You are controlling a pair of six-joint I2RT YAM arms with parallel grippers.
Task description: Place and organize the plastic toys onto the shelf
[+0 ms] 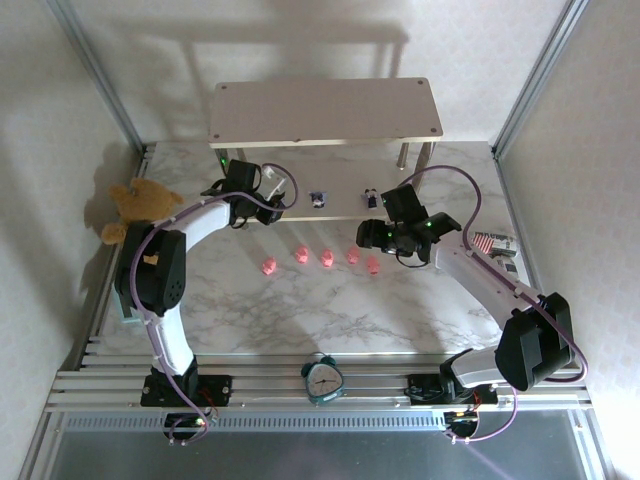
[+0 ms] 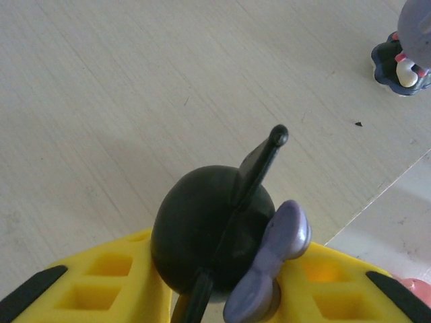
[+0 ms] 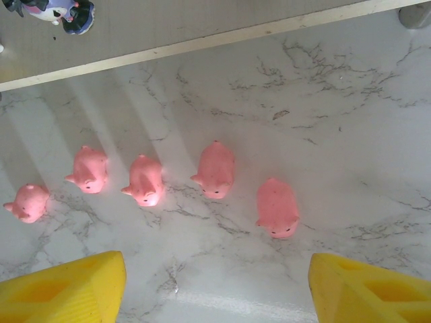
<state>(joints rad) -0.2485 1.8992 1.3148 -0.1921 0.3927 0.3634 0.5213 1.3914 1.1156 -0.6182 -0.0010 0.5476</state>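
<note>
Crowding the left wrist view, a glossy dark figurine (image 2: 202, 229) with a lilac bow was seen on the shelf's (image 2: 135, 81) matte beige lower board, between the left gripper's (image 1: 276, 192) yellow fingers (image 2: 101, 282); whether it was clamped could not be told. The right gripper (image 3: 215, 286) was spread wide, empty, above five smooth pink pigs (image 3: 145, 179) on the marble table (image 3: 316, 108).

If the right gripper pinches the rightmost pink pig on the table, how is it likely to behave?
The pink pig looks tiny beside the right gripper, so probably very light. Its rounded, smooth back may slip out unless pinched squarely. Sitting low on the marble table, it would likely slide rather than tip if nudged.
</note>
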